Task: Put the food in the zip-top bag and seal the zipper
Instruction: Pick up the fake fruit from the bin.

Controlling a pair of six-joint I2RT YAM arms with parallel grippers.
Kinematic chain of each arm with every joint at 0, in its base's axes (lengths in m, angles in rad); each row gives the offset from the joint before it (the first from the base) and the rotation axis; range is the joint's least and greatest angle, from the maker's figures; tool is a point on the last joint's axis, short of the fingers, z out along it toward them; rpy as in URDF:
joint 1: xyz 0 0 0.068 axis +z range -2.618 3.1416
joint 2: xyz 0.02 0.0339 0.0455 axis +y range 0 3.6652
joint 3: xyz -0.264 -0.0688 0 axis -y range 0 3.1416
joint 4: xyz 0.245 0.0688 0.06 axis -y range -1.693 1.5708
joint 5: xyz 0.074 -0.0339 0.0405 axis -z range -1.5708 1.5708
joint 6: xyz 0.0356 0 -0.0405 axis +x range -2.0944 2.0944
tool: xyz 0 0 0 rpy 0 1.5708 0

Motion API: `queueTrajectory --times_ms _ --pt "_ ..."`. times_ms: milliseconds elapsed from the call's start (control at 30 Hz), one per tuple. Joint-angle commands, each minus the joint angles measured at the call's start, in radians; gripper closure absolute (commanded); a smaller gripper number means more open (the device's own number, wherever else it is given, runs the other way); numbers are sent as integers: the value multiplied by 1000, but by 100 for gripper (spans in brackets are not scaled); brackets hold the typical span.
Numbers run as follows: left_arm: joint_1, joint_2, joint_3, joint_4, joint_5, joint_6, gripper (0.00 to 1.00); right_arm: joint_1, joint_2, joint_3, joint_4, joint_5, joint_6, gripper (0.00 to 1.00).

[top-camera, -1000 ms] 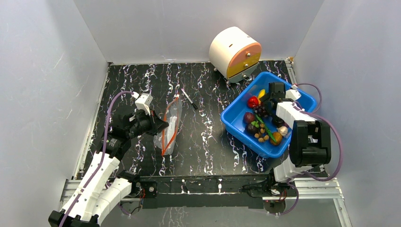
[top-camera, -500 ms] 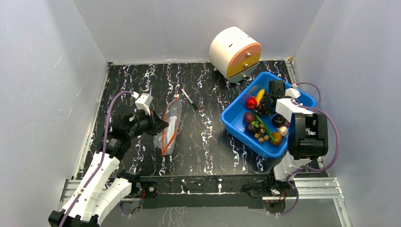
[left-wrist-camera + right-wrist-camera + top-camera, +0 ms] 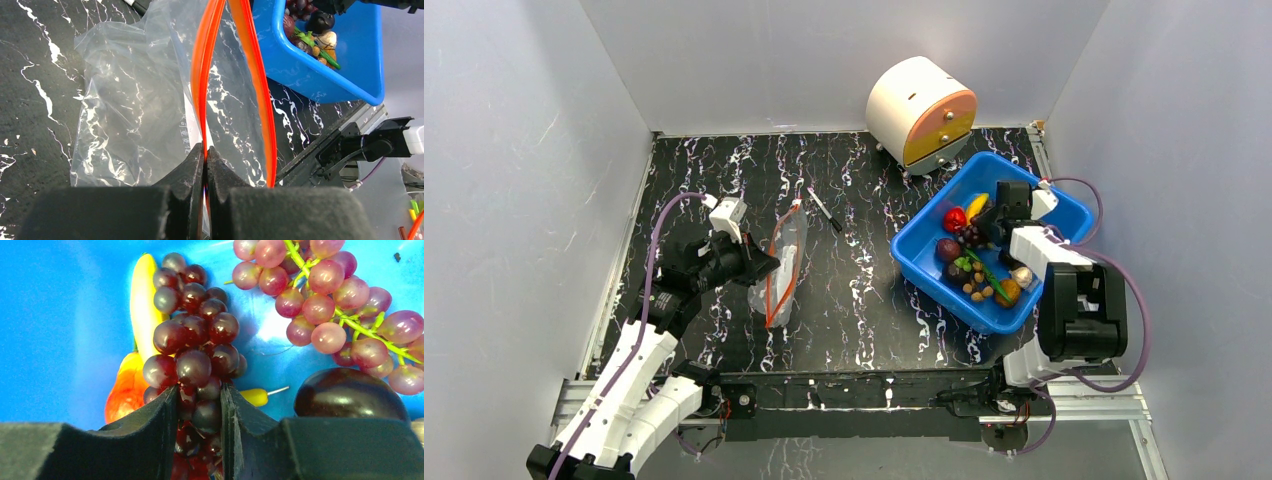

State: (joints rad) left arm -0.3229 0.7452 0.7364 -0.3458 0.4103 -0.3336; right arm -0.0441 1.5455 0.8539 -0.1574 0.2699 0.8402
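The clear zip-top bag (image 3: 786,262) is held up over the dark marbled table, its mouth parted. My left gripper (image 3: 205,150) is shut on one side of the orange-red zipper (image 3: 205,75); the other side (image 3: 260,85) bows away from it. In the top view the left gripper (image 3: 767,268) sits at the bag's left edge. The food lies in a blue bin (image 3: 929,278). My right gripper (image 3: 199,395) is down in the bin, shut on a dark purple-red grape bunch (image 3: 195,340). Beside it lie a yellow banana (image 3: 142,305), a red-orange fruit (image 3: 125,390) and a paler grape bunch (image 3: 330,295).
A thin black pen (image 3: 825,210) lies on the table behind the bag. A white and orange drum-shaped container (image 3: 921,112) stands at the back wall. A dark round fruit (image 3: 350,395) lies right of my right fingers. Grey walls enclose the table.
The right gripper has closed in on the dark grape bunch, and the right arm has shifted slightly. The left arm and the bag have not moved.
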Motion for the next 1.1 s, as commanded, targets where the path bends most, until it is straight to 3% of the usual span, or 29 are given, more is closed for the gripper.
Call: queueTrajectory --times_ms 0,600,1067 --pt "-2 0 -7 -1 -10 -8 100 3 -114 -28 82 -34 -82 80" --pt "-13 78 0 -18 -57 -19 100 3 -468 -83 -27 -64 -218 86" --pt "-13 98 20 -10 -85 -29 100 6 -612 30 -207 -334 -204 87"
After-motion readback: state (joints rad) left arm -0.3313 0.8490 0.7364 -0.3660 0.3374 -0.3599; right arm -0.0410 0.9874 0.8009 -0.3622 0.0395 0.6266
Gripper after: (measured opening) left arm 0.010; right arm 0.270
